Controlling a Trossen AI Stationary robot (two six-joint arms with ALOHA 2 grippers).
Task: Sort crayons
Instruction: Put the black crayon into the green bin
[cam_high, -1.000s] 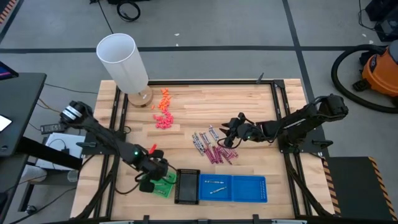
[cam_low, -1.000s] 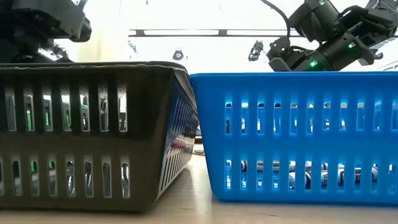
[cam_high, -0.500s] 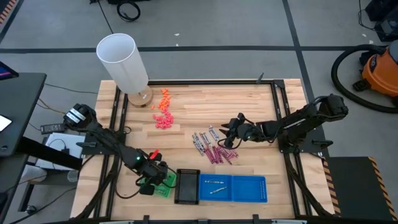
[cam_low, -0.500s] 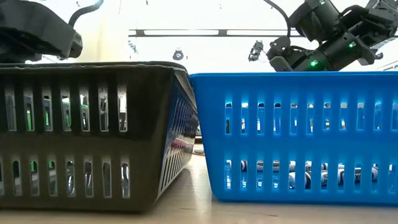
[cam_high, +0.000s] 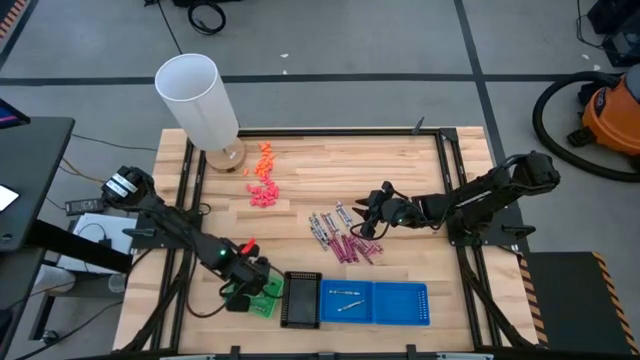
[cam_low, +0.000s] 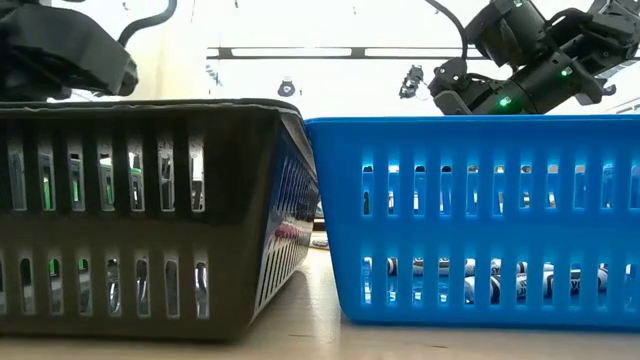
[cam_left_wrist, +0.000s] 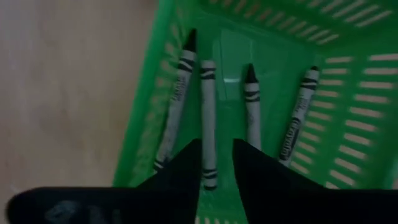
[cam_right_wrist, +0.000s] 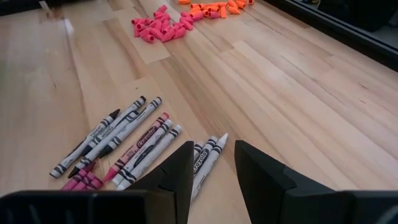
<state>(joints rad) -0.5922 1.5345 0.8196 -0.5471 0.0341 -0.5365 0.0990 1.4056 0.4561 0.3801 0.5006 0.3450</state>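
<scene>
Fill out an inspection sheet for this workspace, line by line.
Surface: wooden table.
Job's things: loose crayons mid-table; four crayons in green tray; two in blue tray; black tray between them.
Clutter: orange lumps, pink lumps, white cylinder.
Hands: left hand open over green tray; right hand open, empty, by loose crayons.
Cables: along left table edge.
Surroundings: orange vacuum.

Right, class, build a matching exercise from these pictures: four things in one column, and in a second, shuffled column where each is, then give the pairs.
Things
1. green tray
2. blue tray
3. left gripper
4. right gripper

Places
A. over the green tray
B. holds four crayons
C. by the loose crayons on the table
D. beside the black tray, two crayons inside

Pairs: 1-B, 2-D, 3-A, 4-C
</scene>
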